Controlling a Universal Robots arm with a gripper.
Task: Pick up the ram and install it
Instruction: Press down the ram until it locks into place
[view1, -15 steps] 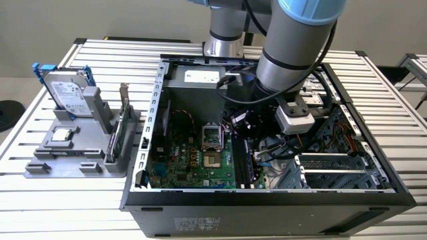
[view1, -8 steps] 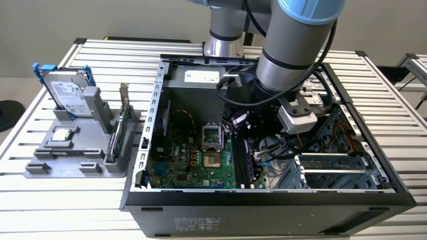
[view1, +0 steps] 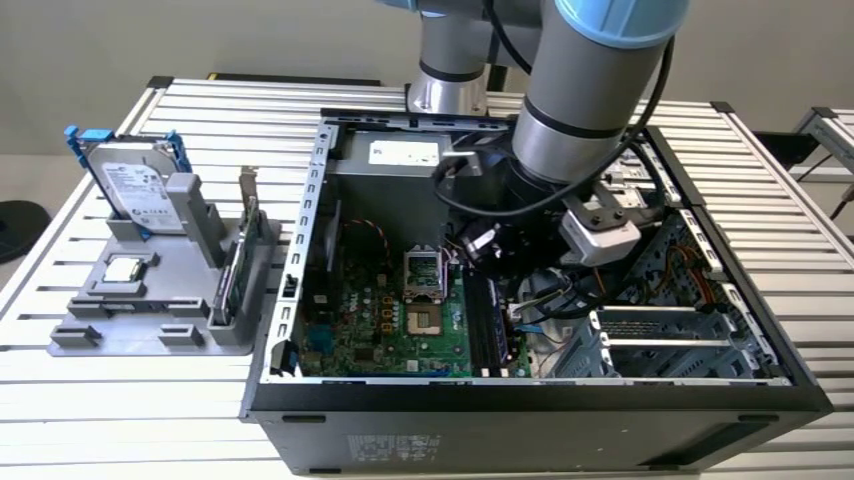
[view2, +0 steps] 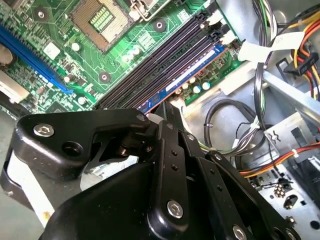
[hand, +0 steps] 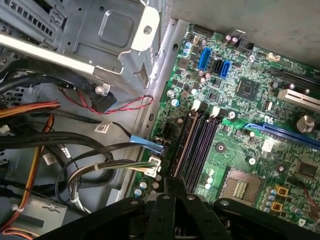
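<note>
The gripper is down inside the open computer case, its black linkage converging at a point right over the outermost of the motherboard's memory slots. There the ram, a thin dark blue stick, lies along that slot next to the board's edge, and the fingertips meet on its near end; the jaws look drawn in narrow around the stick's top edge, though whether they pinch it or merely press on it cannot be told. In the first wrist view the gripper sits at the end of the same bank of slots, with the empty processor socket just beside it. In the exterior view the arm comes from its base behind the case and dips steeply into the opening, the wrist bent over the middle of the chassis, above the green motherboard. Bundled cables fill the bay beside the slots. Outside the case, toward the exterior view's left, a grey parts stand on the slatted table holds a silver hard drive with blue rails upright.
</note>
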